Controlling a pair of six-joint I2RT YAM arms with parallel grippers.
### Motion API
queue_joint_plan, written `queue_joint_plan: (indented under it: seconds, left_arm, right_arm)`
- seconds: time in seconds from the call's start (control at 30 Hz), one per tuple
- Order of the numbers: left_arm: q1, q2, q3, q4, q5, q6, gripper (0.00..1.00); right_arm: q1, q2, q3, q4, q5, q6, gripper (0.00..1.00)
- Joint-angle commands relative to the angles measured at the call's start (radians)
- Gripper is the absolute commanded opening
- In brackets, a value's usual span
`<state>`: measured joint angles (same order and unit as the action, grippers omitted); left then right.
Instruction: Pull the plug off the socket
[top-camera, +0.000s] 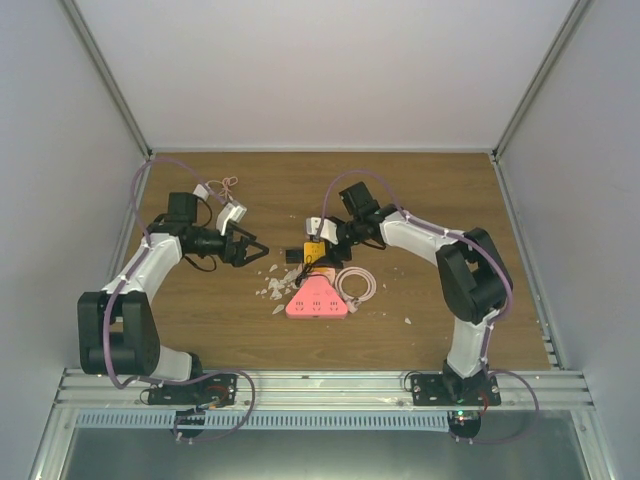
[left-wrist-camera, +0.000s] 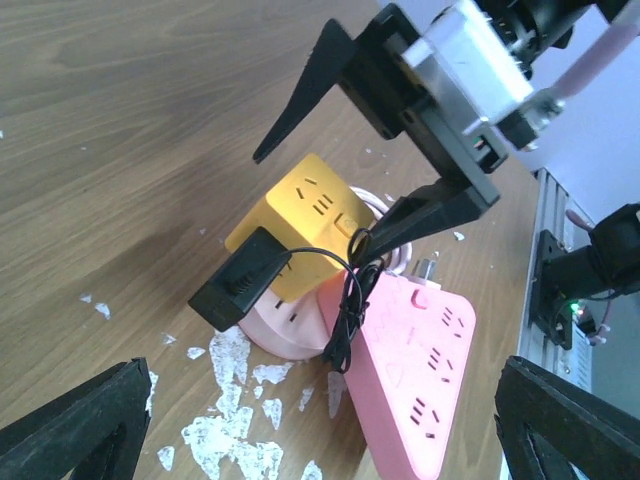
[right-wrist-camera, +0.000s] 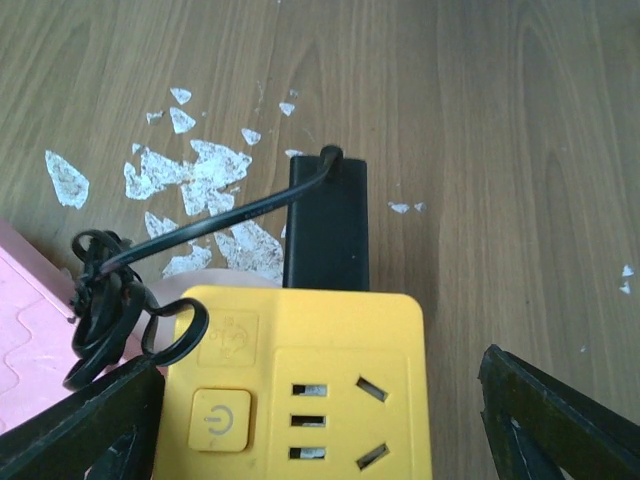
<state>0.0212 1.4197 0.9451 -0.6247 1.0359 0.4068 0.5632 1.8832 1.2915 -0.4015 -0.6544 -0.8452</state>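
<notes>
A yellow cube socket (top-camera: 314, 252) stands mid-table, partly on a pale pink round base, with a black plug (top-camera: 293, 256) stuck into its left side. In the right wrist view the plug (right-wrist-camera: 327, 225) juts out beyond the socket (right-wrist-camera: 300, 390), and its thin black cord (right-wrist-camera: 120, 310) is bundled at the left. My right gripper (right-wrist-camera: 320, 405) is open and straddles the socket, with its right finger clear of it. My left gripper (top-camera: 260, 248) is open, a short way left of the plug (left-wrist-camera: 240, 278), with nothing between its fingers (left-wrist-camera: 90, 420).
A pink triangular power strip (top-camera: 317, 303) lies just in front of the socket, with a coiled pink cable (top-camera: 356, 283) to its right. White flecks (left-wrist-camera: 230, 420) are scattered over the wooden table near the plug. Grey walls close in the table on three sides.
</notes>
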Motion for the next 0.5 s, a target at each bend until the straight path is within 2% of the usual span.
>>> queue_joint_plan:
  seconds: [0.0, 0.2, 0.47]
  left_arm:
    - [-0.007, -0.032, -0.04, 0.046, 0.077, -0.015, 0.94]
    - [-0.013, -0.03, -0.095, 0.092, 0.132, -0.04, 0.94]
    - [-0.05, -0.026, -0.178, 0.177, 0.206, -0.093, 0.94]
  right_arm:
    - [0.008, 0.037, 0.028, -0.035, 0.008, -0.018, 0.84]
    - [0.008, 0.052, 0.014, -0.045, 0.015, -0.015, 0.74]
    - [-0.001, 0.025, -0.02, -0.044, 0.02, -0.012, 0.47]
